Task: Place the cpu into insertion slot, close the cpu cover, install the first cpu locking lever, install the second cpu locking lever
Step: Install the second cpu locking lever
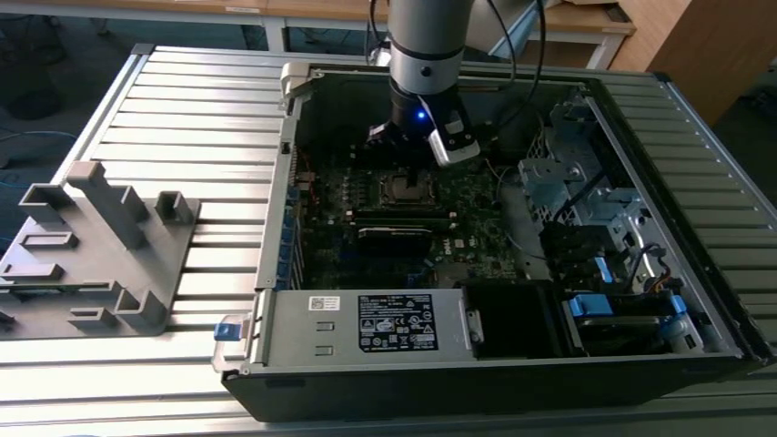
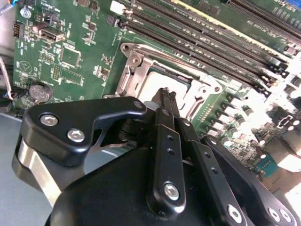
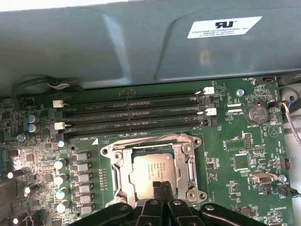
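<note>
The cpu lies in the motherboard's socket, its dull silver top showing through the window of the cpu cover. The cover lies flat on the socket as a silvery frame. In the second wrist view the cpu and cover sit just beyond my black fingers. My gripper is shut with nothing between its fingers, its tips low over the socket's edge beside the cpu. In the exterior view the gripper hangs inside the open computer case just behind the socket. I cannot make out how the locking levers stand.
Several long memory slots run beside the socket, with the grey case wall behind them. A coin battery and small capacitors stand nearby. The power supply, a drive cage and a grey fixture surround the work area.
</note>
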Tool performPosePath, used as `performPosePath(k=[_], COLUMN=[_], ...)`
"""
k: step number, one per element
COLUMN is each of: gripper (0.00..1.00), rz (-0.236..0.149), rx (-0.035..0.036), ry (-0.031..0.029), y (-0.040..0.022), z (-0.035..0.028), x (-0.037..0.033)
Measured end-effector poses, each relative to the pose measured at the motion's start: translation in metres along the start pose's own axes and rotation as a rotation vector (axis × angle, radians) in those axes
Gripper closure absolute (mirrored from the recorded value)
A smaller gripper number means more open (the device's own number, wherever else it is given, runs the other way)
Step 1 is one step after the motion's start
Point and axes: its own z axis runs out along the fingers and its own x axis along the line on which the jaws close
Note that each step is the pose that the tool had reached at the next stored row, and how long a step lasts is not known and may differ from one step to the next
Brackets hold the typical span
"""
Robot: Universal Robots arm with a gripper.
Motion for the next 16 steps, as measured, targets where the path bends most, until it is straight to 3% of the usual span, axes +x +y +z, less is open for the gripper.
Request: performPosePath(k=[12,13,15,16], gripper=[0.89,0.89,0.89,0.89], rz=[0.0,0.0,0.001,0.001], rx=[0.002,0.0024,0.0053,0.0061], ry=[0.0004,0.0031,0.03,0.0345], y=[0.0002,0.0002,0.0003,0.0003], z=[-0.0011,-0.0011,-0.0009,-0.001], x=[-0.0001,-0.0001,-0.0006,-0.0006])
